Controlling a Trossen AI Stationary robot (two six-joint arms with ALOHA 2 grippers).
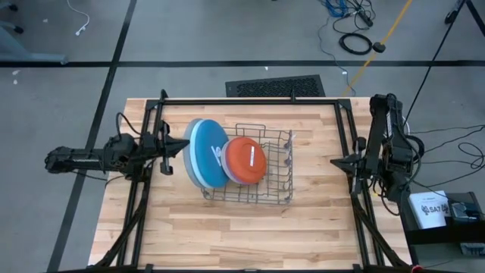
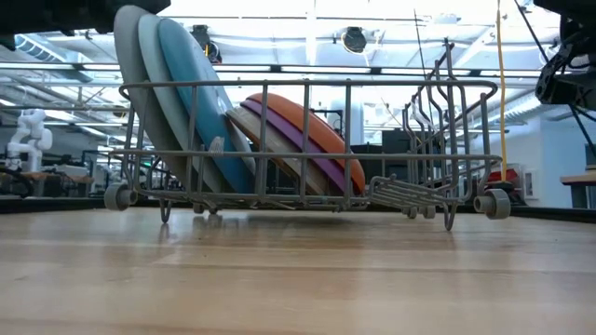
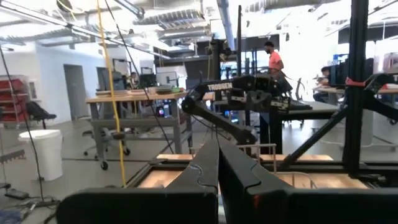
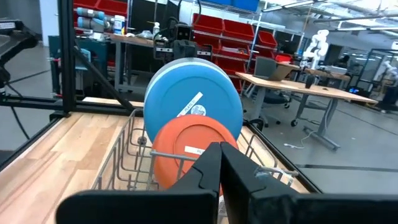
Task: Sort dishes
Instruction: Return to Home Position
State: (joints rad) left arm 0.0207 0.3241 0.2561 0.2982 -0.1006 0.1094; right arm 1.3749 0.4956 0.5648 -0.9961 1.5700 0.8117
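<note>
Sorting looks finished as far as I can judge: all six plates sit inside the dish rack [image 1: 282,163] at mid-table [image 1: 227,235], and I see no plate outside it.

Large ones stand on edge at the rack's left end, leaning and packed face to face: grey plate [image 2: 128,56] outermost, then light blue plate [image 2: 155,56], then darker blue plate [image 2: 191,74].

Small ones lean in a second stack next to them toward the rack's middle: beige-grey plate [image 2: 253,135], purple plate [image 2: 307,154], and orange plate [image 2: 317,121] on top, tilted far more than the big ones. Rack's right section holds no plates.

Left gripper [image 1: 180,147] is near the rack's left side, pointing at the big plates, fingers pressed together, holding nothing. From above I cannot tell whether it touches them.

Right gripper [image 1: 337,161] is at the table's right side, apart from the rack and aimed at it, fingers also together and empty.

Judgement: placing is done, with sizes grouped separately. What's left is only parking both arms. The left one looks like it needs the bigger retreat, being close to the plates.
</note>
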